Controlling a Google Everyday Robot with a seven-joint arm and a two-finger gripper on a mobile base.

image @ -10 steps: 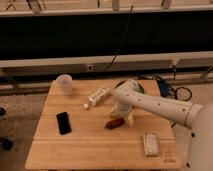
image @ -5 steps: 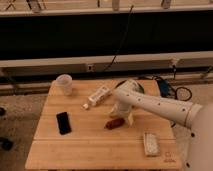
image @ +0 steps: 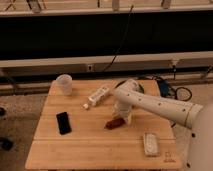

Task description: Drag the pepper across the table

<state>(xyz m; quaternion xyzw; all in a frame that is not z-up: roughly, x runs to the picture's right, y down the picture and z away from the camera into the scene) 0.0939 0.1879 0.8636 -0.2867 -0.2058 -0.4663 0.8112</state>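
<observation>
The pepper point(image: 114, 123) lies on the table point(image: 90, 147) a little right of the frame's centre, its length running slightly uphill from lower left to upper right. The gripper point(image: 123, 118) is down at the pepper's right end, touching or just above it; whether it is spread or pinching the pepper cannot be told. The white arm point(image: 157, 105) reaches in from the right edge of the frame and bends down near the table's middle.

Compared with the two earlier moments, the pepper sits in the same spot, and the arm's pose looks unchanged.

A black phone point(image: 63, 122) lies flat to the left of the pepper, well apart from it. A white tube point(image: 97, 96) lies above the pepper, and a translucent cup point(image: 64, 83) stands near the table's upper left corner. A small white rectangular object point(image: 150, 143) rests at lower right, near the dark logo mark point(image: 169, 160).
</observation>
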